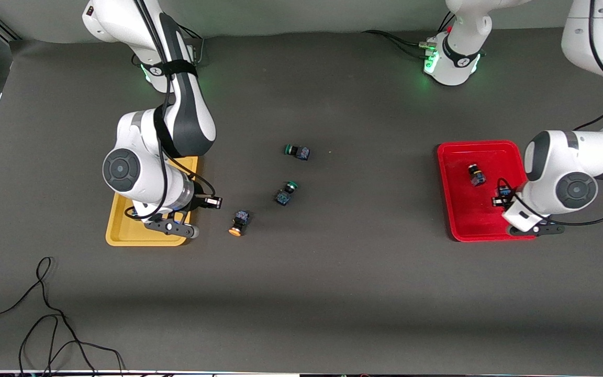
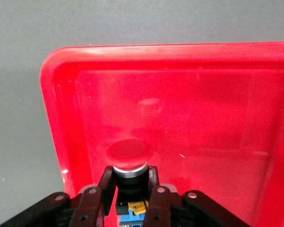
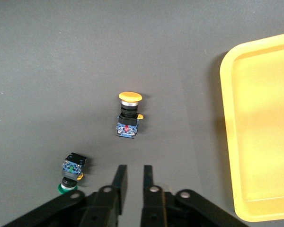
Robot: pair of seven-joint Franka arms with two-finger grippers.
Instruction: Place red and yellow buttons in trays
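Reading the front view as a clock face with twelve at the robots' bases, the dark table (image 1: 333, 293) carries the red tray (image 1: 453, 183) at three o'clock and the yellow tray (image 1: 123, 235) at nine. The left arm (image 1: 568, 173) reaches over the red tray's five-o'clock corner, and the right arm (image 1: 144, 173) covers much of the yellow tray. The left gripper (image 2: 130, 177) hangs low over the red tray, its fingers clamped on the dark body of a red button (image 2: 129, 153) whose cap points sideways, toward six o'clock. The right gripper (image 3: 132, 168) hovers over bare table just off the yellow tray's three-o'clock rim, fingers drawn nearly together with a thin gap and nothing between them. A second red button (image 1: 476, 175) lies on its side in the red tray, toward ten o'clock of the held one. A yellow button (image 1: 238, 222) lies on the table at three o'clock from the yellow tray, near it. Two green buttons (image 1: 286, 192) (image 1: 297, 152) lie at one o'clock from that yellow button, well apart from both trays.
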